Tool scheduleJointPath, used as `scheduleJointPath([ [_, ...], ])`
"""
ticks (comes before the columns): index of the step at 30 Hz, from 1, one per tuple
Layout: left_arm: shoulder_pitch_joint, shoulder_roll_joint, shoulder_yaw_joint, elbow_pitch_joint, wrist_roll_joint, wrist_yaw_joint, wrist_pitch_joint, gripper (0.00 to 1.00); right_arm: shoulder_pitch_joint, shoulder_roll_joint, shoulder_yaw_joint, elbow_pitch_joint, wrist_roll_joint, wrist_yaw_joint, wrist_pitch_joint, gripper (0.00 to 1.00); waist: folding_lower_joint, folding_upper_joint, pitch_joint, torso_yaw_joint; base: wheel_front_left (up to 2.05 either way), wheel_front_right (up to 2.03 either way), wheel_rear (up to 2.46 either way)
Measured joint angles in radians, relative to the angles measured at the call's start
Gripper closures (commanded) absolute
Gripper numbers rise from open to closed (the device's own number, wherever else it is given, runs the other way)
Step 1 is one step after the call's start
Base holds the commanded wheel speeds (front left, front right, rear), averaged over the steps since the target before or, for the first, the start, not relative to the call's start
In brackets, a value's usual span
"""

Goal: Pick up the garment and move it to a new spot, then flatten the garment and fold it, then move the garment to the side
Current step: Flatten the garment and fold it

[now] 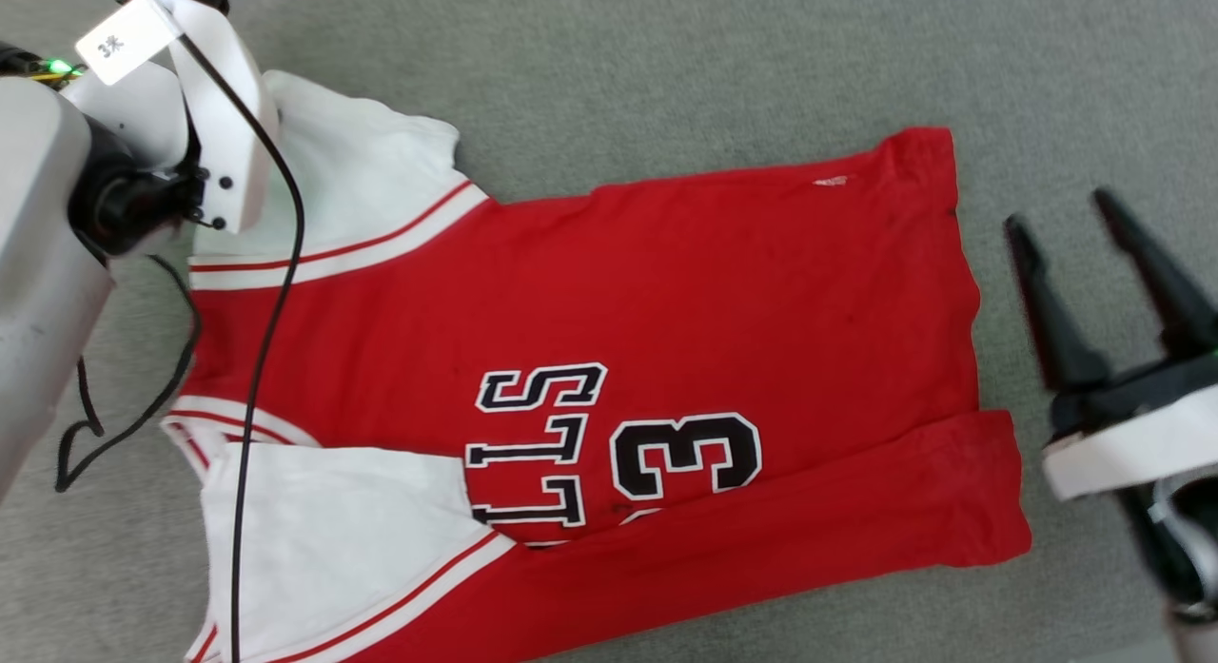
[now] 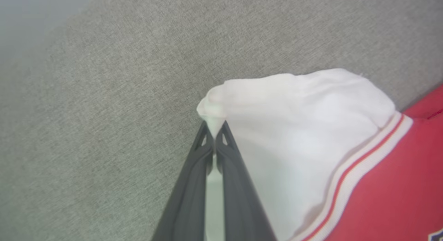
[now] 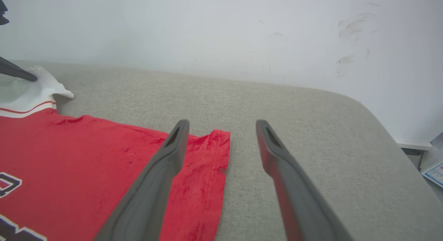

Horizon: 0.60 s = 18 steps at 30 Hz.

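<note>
Head view first: the garment (image 1: 666, 292) lay spread front-up on the grey cushioned surface (image 1: 723, 64), collar end toward the robot's left, hem (image 1: 963, 292) toward its right. Its near long edge (image 1: 761, 520) was turned in over the lettering, near sleeve (image 1: 333, 530) tucked with it, so I judged the fold half done.

Over on the left wrist view, the left hand (image 2: 215, 125) was pinched tight on the outer corner of the far white sleeve (image 2: 294, 130), fingers together with cloth between them. The right hand (image 1: 1058, 214) hovered just beyond the hem with its fingers spread wide, gripping nothing; from its own wrist view the far hem corner (image 3: 221, 137) sat right between them.

The next move, I reckoned, called for that right hand to drop and nip the corner, then both arms to carry the far edge over together.

Watch the black cable (image 1: 276, 263) trailing across the shirt from the left arm; it could snag. A pale wall (image 3: 221, 33) stood close behind the surface.
</note>
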Motion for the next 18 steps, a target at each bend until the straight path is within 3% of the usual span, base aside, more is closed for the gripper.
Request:
scheduleJointPath([
  [9,0.069,0.000,-0.006,-0.095,0.017,-0.001,-0.164,1.00,-0.140,-0.195,0.017,0.006,0.064,0.000,0.258,0.00,-0.0001,0.0000,-0.089,0.066,0.00,0.00,0.00],
  [18,0.134,0.001,-0.015,-0.219,0.034,0.022,-0.245,1.00,-0.294,-0.382,0.153,0.127,0.274,0.000,0.668,0.00,-0.0001,0.0000,-0.141,0.147,0.00,0.00,0.00],
])
